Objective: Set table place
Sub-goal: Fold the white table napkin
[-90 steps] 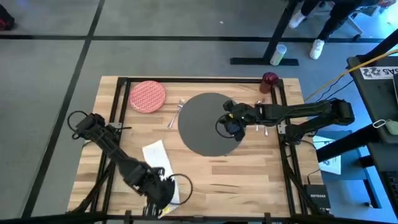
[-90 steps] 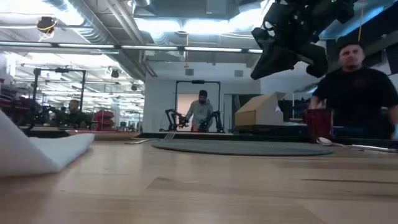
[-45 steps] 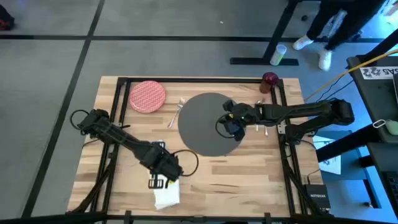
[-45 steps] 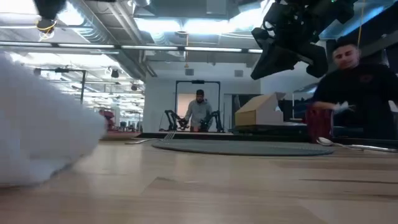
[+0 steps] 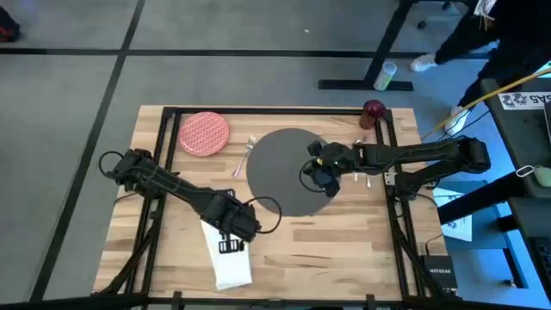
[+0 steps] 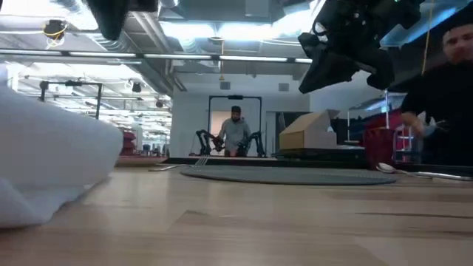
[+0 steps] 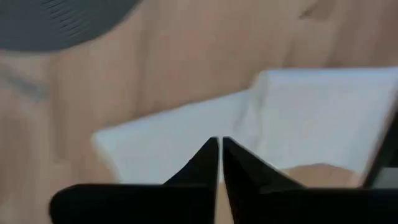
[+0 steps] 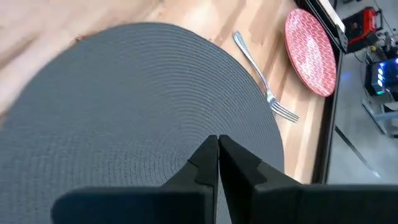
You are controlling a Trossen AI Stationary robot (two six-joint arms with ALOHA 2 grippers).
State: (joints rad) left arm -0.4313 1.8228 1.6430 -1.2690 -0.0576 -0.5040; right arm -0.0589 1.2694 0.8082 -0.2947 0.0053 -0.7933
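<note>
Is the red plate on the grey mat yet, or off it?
Off it. The red plate lies on bare table near the far left corner, apart from the grey mat, with the fork between.

One mat [image 5: 284, 170], one plate [image 5: 204, 133], one napkin [image 5: 231, 263].

The mat [image 5: 288, 170] lay at the centre of the tabletop [image 5: 336, 245]; the plate [image 5: 204, 133] sat at its far left; the fork [image 5: 244, 156] lay between them; the cup [image 5: 374, 110] stood at the far right corner; the napkin [image 5: 229, 263] lay near the front edge, left of the mat.
</note>
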